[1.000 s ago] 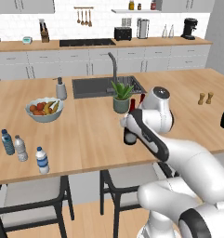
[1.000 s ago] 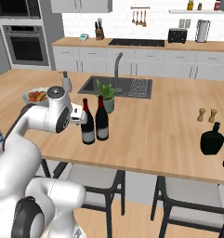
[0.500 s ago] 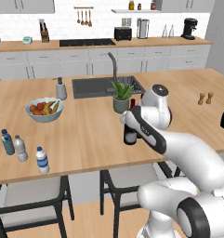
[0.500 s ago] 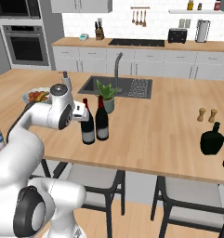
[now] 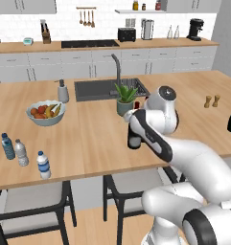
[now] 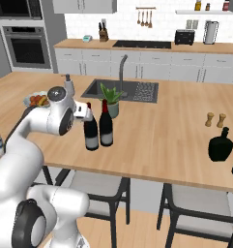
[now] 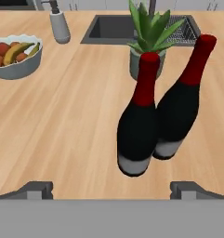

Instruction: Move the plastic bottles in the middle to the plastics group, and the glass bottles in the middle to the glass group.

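Two wine bottles (image 7: pixel 137 139) (image 7: pixel 178 116) at frame centre in the hand view: near-black glass, slim necks, red foil tops, pale band at the base. Both upright on the table (image 7: pixel 76 116), long axis vertical, necks up, bodies touching or nearly so. Plant (image 7: pixel 150 32) just behind them, sink (image 7: pixel 113 28) beyond it, fruit bowl (image 7: pixel 13 58) upper left.

Arm comes up from lower left in the right base view, bent at the elbow, wrist level, hand aimed sideways at the nearer bottle. Claw (image 6: pixel 89 115) spread wide, pinching nothing, just beside that bottle's neck; contact unclear.

Small clear bottle (image 5: pixel 43 165) with blue cap and blue band stands upright at lower left of the left base view, near the blue-tinted bottle (image 5: pixel 8 146) and greyish bottle (image 5: pixel 21 152).
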